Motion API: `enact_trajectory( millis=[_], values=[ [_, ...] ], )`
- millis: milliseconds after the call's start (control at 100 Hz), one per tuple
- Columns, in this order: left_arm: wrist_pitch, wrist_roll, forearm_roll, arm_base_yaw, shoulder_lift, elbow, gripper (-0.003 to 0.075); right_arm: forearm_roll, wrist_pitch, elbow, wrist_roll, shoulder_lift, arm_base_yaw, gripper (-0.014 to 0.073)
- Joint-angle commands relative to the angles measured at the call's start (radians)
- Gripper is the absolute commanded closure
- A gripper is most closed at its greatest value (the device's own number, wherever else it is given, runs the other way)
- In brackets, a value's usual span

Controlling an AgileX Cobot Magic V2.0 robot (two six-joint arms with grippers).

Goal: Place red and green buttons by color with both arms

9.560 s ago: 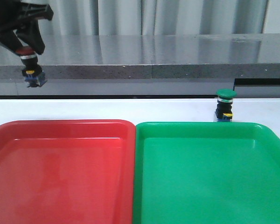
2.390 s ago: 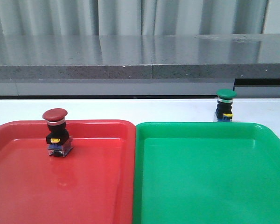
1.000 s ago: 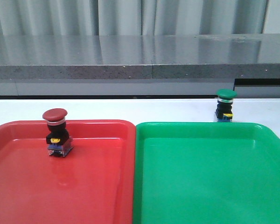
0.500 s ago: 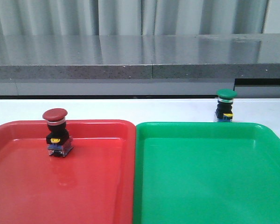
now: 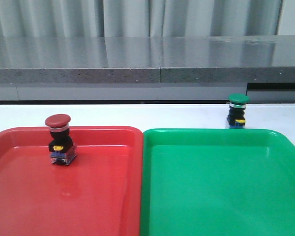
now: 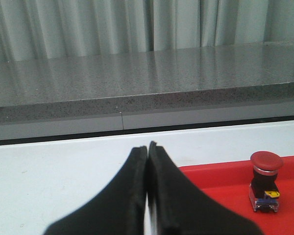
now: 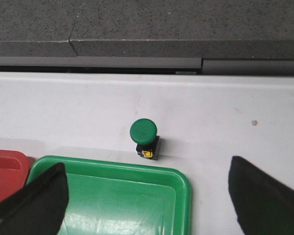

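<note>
On our red tray: red button, done. Green button awaits on table; left pincer pressed together, right pincer spread.

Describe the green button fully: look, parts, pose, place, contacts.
The green button is a small mushroom-head switch: a round, matte green cap over a silver collar, a black body with a yellow mark, and a bluish clear base. It looks plastic. It stands upright on the white table, just beyond the far rim of the green tray, not inside it. Nothing grips or touches it except the table. In the right wrist view it lies ahead of the open right tool.
</note>
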Motion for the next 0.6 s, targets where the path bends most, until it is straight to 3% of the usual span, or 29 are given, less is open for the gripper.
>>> enact_trajectory(
  millis=[0, 270, 590],
  values=[
    [-0.089, -0.005, -0.003, 0.004, -0.030, 0.043, 0.0739, 0.008, -0.072, -0.089, -0.003, 0.074, 0.003, -0.0061],
    [-0.089, -0.005, -0.003, 0.004, -0.030, 0.043, 0.0739, 0.007, -0.068, -0.260, -0.040, 0.346, 0.003, -0.0061],
    [-0.089, -0.005, -0.003, 0.004, -0.030, 0.043, 0.0739, 0.008, -0.055, -0.329, -0.043, 0.538, 0.021, -0.0061]
  ],
)
